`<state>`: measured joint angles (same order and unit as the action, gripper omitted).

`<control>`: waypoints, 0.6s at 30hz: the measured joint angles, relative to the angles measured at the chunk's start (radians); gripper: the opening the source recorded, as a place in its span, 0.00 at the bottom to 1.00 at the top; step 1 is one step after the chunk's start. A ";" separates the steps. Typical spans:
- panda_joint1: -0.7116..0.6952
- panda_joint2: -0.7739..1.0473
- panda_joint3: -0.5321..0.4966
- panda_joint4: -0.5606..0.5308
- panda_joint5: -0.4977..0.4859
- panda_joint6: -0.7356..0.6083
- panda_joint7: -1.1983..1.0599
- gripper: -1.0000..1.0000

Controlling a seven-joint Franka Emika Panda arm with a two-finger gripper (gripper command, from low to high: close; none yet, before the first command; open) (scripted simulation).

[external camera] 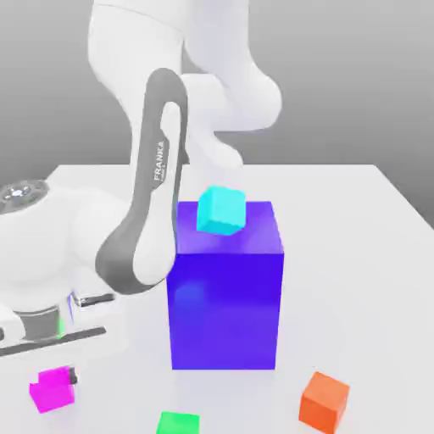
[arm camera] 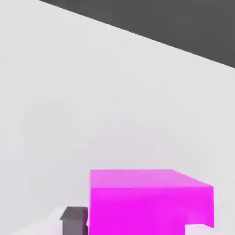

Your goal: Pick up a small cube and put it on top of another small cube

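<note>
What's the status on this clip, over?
Gripper shut on magenta cube, cube on the table. Green cube close by, bare on top. Nothing between them.

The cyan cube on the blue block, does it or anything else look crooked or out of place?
No: the cyan cube sits flat on top of the big blue block, only turned a little. The rest looks ordinary: the gripper is shut on the magenta cube, and the green cube and orange cube rest flat on the table.

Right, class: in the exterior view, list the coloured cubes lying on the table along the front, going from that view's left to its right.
magenta cube → green cube → orange cube
</note>
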<state>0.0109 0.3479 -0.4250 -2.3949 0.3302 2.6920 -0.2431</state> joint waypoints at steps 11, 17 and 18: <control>0.185 -0.011 0.145 0.091 -0.144 -0.071 -0.059 0.00; 0.172 0.043 0.166 0.096 -0.113 -0.024 -0.083 1.00; 0.172 0.043 0.166 0.096 -0.113 -0.024 -0.083 1.00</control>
<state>0.1830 0.3912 -0.2586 -2.2989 0.2171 2.6680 -0.3265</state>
